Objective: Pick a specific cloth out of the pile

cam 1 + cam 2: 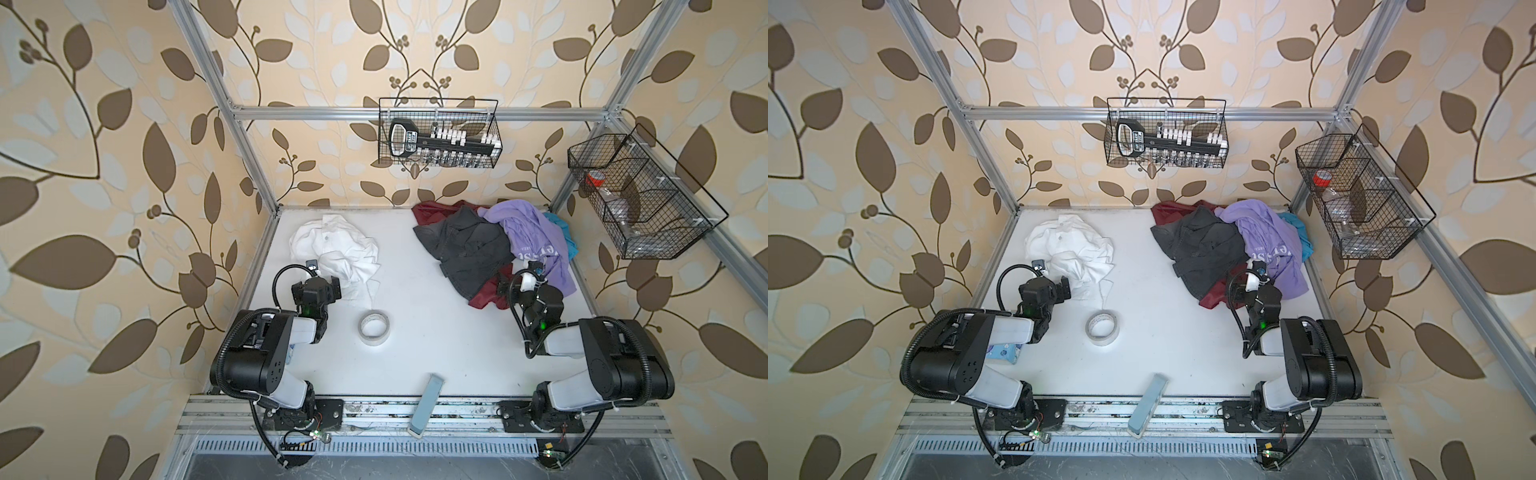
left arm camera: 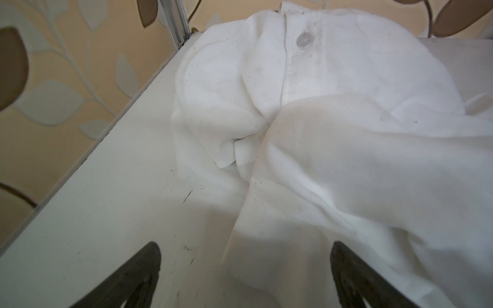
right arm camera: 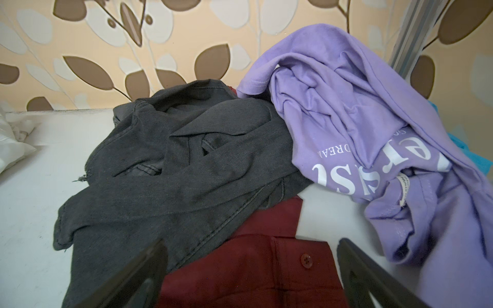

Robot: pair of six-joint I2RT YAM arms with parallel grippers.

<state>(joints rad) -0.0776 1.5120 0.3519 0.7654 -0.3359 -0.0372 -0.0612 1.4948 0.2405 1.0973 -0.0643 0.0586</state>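
The white buttoned shirt (image 1: 332,249) lies crumpled alone near the desk's (image 1: 436,353) far left corner, well apart from the pile (image 1: 478,249) of dark grey, maroon, lavender and blue clothes heaped in the far right corner. The left gripper (image 2: 245,280) hangs over the shirt's near edge, jaws spread wide, clamping nothing. The right gripper (image 3: 253,288) hangs at the pile's near edge above a maroon shirt (image 3: 240,261), jaws likewise apart. A tape roll (image 1: 374,327) sits between the arms.

Thin, matt white cloth (image 2: 333,165); soft matt pile (image 3: 202,160); smooth, scuffed white table (image 2: 106,213)
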